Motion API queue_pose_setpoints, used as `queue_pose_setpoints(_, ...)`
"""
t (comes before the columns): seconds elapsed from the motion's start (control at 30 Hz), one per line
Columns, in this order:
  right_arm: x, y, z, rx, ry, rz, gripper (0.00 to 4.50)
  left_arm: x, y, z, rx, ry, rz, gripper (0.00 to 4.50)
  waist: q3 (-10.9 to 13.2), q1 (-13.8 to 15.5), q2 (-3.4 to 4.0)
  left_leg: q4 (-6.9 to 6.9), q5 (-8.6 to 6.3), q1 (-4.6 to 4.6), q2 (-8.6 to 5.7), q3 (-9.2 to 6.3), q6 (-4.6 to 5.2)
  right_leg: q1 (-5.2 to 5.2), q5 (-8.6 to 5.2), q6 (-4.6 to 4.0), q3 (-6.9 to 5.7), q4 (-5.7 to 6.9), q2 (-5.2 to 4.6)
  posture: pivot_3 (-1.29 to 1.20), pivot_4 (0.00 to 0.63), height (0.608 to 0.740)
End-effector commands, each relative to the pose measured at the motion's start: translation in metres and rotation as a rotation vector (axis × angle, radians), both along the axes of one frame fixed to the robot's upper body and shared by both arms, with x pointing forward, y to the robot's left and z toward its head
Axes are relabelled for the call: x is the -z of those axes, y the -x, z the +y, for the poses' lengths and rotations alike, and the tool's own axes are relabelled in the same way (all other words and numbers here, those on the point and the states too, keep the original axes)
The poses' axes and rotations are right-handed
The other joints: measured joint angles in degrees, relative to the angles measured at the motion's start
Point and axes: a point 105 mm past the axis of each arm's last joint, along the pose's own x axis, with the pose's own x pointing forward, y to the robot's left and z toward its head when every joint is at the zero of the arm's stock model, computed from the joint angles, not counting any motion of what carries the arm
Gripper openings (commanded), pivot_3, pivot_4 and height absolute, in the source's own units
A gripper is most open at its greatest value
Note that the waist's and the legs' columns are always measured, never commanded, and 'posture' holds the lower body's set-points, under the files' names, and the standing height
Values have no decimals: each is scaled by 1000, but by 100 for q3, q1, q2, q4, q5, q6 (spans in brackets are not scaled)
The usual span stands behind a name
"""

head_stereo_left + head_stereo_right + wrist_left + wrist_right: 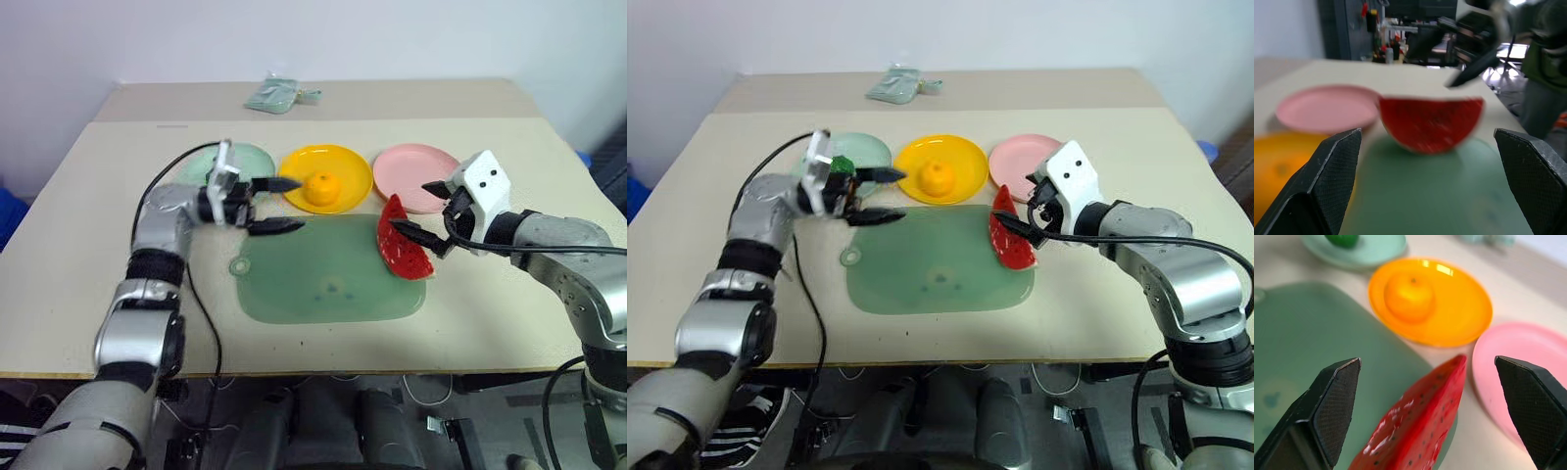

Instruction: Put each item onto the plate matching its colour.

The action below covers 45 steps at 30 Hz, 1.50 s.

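While orange (320, 186) sits on yellow plate (357, 168) and green vegetable (1342, 240) on mint plate (1382, 250), watermelon wedge (402, 252) remains on cutting board (323, 279) beside the pink plate (411, 162). Right gripper (423, 211) wide at wedge; left gripper (277, 205) wide, empty.

Beige table (509, 323) with a second beige surface (392, 98) butted against its far edge, both set before a plain pale wall (343, 39); dark floor with cables (431, 431) under the near edge; left wrist view shows blurred dark shelving (1376, 29) beyond the table.
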Motion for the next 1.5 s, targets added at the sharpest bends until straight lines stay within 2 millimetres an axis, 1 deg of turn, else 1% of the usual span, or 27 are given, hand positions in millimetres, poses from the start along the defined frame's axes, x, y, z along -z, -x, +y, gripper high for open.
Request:
queue_pose_setpoints(0.03, -5, -1, -1, 60, -25, 25, 4500, -23, 9, 17, -6, 11, -45, 4431, 0, 80, 0, 4, -1, 0, 0, 1, 0, 2, 0, 0, 0, -3, 0, 0, 150, 740)
queue_pose_setpoints(0.1, 0, 1, 8, 58, -80, 72, 4500, -21, 16, 29, -24, -20, -58, 4431, -2, 76, -1, 3, -1, 1, 1, 1, 0, 4, 0, 0, 2, -5, 0, 0, 150, 740)
queue_pose_setpoints(0.13, 5, 0, 8, 75, -60, 84, 4500, -20, 20, 32, -26, -29, -43, 4431, -3, 75, 3, 1, -2, 2, 2, 1, -1, 2, 0, -1, 3, -5, 0, 0, 150, 740)
queue_pose_setpoints(0.23, 19, -10, -9, 188, -12, 106, 4500, -17, 28, 38, -24, -52, -4, 4431, -1, 99, 6, -9, -1, 3, 2, 3, -1, -6, -1, -1, 6, -2, 0, 0, 150, 740)
queue_pose_setpoints(0.3, 22, -14, -15, 229, -47, 128, 4500, -14, 32, 41, -25, -62, 21, 4431, -1, 101, 5, -8, -1, 3, 0, 3, -1, -4, -1, -1, 6, -5, 0, 0, 150, 740)
queue_pose_setpoints(0.53, 35, -10, -10, 201, -60, 184, 4500, -11, 42, 44, -29, -74, -9, 4431, -1, 82, 6, -16, -1, 4, 3, 4, -1, -8, -1, -2, 7, -4, 0, 0, 150, 740)
queue_pose_setpoints(0.67, 43, -3, -1, 155, -60, 225, 4500, -8, 43, 42, -33, -74, 14, 4431, -1, 79, 6, -18, -1, 4, 4, 5, -1, -9, -1, -3, 7, -5, 1, 0, 150, 740)
queue_pose_setpoints(0.77, 46, -1, -1, 143, -48, 229, 3635, -8, 42, 40, -34, -69, 8, 4500, -1, 82, 6, -17, -1, 4, 3, 6, -2, -9, -1, -3, 8, -5, 0, 0, 150, 740)
queue_pose_setpoints(0.8, 46, -1, -1, 143, -40, 226, 3635, -9, 41, 40, -37, -70, 0, 4500, -1, 82, 6, -17, -1, 4, 3, 6, -1, -9, -1, -3, 8, -6, 0, 0, 150, 740)
queue_pose_setpoints(0.83, 45, -1, -1, 140, -35, 213, 3000, -9, 40, 39, -39, -68, -1, 4500, -1, 83, 6, -17, -1, 4, 3, 7, -2, -9, -1, -3, 8, -6, 0, 0, 150, 740)
queue_pose_setpoints(0.87, 44, -1, 0, 136, -35, 204, 2848, -9, 39, 39, -40, -67, 1, 4500, -1, 84, 6, -17, -1, 4, 4, 7, -2, -9, -1, -3, 8, -5, 0, 0, 150, 740)
queue_pose_setpoints(0.9, 42, -2, 1, 129, -28, 193, 2464, -8, 39, 38, -42, -68, 0, 4500, -1, 84, 6, -17, -1, 4, 3, 7, -2, -9, -1, -2, 8, -6, 0, 0, 150, 740)
queue_pose_setpoints(1.1, 37, -1, 6, 69, -6, 144, 2464, -9, 37, 37, -49, -60, -10, 4500, -1, 84, 6, -17, -1, 4, 3, 7, -2, -9, -1, -3, 8, -6, 0, 0, 150, 740)
queue_pose_setpoints(1.23, 35, 0, 4, 59, 8, 130, 1444, -9, 36, 36, -50, -59, -16, 4500, -1, 84, 6, -17, -2, 3, 3, 7, -2, -9, -1, -2, 7, -6, 0, 0, 150, 740)
queue_pose_setpoints(1.27, 35, -1, 4, 60, 8, 126, 1307, -9, 36, 36, -51, -60, -22, 4500, -1, 85, 6, -17, -2, 3, 3, 7, -2, -9, -1, -2, 8, -7, 0, 0, 150, 740)
queue_pose_setpoints(1.43, 24, -5, 3, 55, 2, 79, 1307, -11, 35, 35, -57, -51, -24, 4500, -1, 86, 6, -18, -2, 3, 4, 7, -2, -9, -1, -2, 8, -7, -1, 0, 150, 740)
queue_pose_setpoints(1.5, 16, -10, 1, 66, -9, 38, 1307, -10, 35, 34, -55, -48, -18, 4500, -1, 83, 6, -18, -2, 3, 4, 7, -3, -9, -1, -3, 8, -7, 0, 0, 150, 740)
